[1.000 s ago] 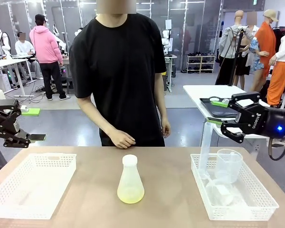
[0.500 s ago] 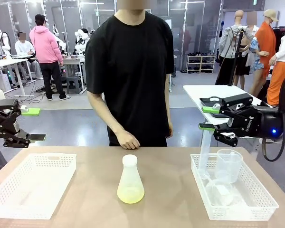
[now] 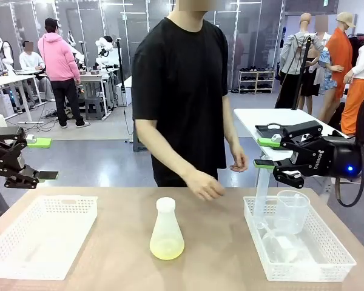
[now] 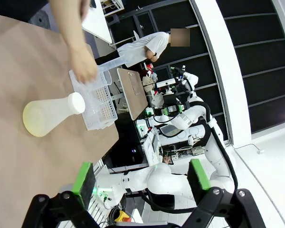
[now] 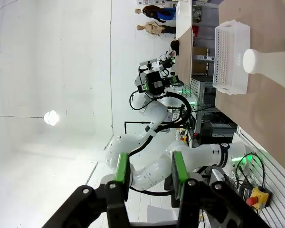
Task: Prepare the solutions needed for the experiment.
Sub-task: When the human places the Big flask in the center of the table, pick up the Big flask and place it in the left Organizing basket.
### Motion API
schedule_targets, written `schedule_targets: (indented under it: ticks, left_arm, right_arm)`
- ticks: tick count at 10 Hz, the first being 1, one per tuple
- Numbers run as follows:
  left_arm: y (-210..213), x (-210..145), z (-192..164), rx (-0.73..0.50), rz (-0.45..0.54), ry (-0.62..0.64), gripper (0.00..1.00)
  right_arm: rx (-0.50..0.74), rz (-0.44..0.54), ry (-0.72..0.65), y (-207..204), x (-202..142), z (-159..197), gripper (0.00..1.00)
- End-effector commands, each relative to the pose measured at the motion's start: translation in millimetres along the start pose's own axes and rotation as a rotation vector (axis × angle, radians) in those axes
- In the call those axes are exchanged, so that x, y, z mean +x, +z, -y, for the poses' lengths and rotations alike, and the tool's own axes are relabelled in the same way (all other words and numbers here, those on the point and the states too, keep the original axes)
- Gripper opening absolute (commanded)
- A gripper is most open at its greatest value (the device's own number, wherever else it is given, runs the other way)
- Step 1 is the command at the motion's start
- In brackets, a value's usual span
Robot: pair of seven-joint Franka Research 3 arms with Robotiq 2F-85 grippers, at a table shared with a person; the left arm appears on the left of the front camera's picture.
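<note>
One flask (image 3: 167,233) stands upright in the middle of the brown table (image 3: 218,242). It is cloudy white, with a white cap on top. At its bottom lies a thin layer of the yellow-green liquid (image 3: 167,248). That is the one spot where the liquid can be seen.

There are two white baskets. The left basket (image 3: 42,233) sits near the table's left edge. The right basket (image 3: 297,239) sits near the right edge. In the right basket stand one tall clear tube (image 3: 262,189) and one clear cup (image 3: 291,210), and more clear things lie flat beside them.

There are two grippers. The left gripper (image 3: 43,159) hangs in the air above the left basket, with its two fingers wide apart and nothing between them. The right gripper (image 3: 266,151) hangs above the right basket, just over the top of the tall tube. Its fingers are partly apart and hold nothing.

One person in a black shirt stands at the far side. One hand (image 3: 204,185) hovers over the table, behind the flask.
</note>
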State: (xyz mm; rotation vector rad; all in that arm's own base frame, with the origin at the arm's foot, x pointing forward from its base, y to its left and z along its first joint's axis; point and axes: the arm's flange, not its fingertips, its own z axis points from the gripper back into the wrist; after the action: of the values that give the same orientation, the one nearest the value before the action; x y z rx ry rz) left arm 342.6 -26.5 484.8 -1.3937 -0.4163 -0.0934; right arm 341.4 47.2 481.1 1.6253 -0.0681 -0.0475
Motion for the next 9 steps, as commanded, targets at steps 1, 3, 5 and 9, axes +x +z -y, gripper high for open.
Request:
schedule_targets:
  ticks: [1,3,5,9]
  left_arm:
    - [-2,2,3,-0.028,0.009,0.007,1.00]
    - [-2,2,3,-0.028,0.009,0.007,1.00]
    - [-13,29,-15,-0.002,-0.041,-0.048,1.00]
    - [-68,101,-48,0.007,-0.296,-0.562,1.00]
  right_arm:
    - [0.014,0.008,0.002,0,1,-2,0.47]
    - [0.014,0.008,0.002,0,1,-2,0.47]
    - [0.014,0.008,0.002,0,1,-2,0.47]
    - [0.014,0.008,0.002,0,1,-2,0.47]
